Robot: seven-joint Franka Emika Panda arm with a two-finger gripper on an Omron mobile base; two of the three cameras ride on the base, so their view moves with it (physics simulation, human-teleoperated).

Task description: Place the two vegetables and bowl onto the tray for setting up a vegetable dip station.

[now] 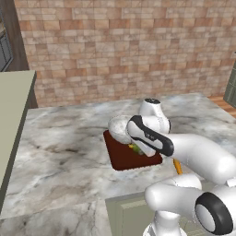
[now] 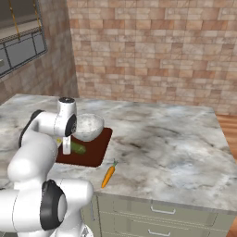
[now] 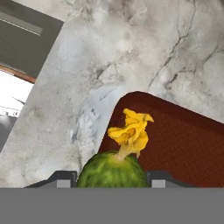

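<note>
One vegetable, the cucumber [image 3: 111, 174], I held clamped in the gripper [image 3: 111, 177] over the tray [image 3: 183, 140], for setting it down.

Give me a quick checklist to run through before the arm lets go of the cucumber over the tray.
1. Cucumber sits between the gripper fingers: ok.
2. Cucumber is over the tray, inside its rim: ok.
3. Cucumber rests flat on the tray floor: cannot tell, the hand hides its underside.
4. Bowl already on the tray and out of the drop spot: ok.
5. Carrot on the tray: not ok, it lies on the marble counter beside the tray.
</note>
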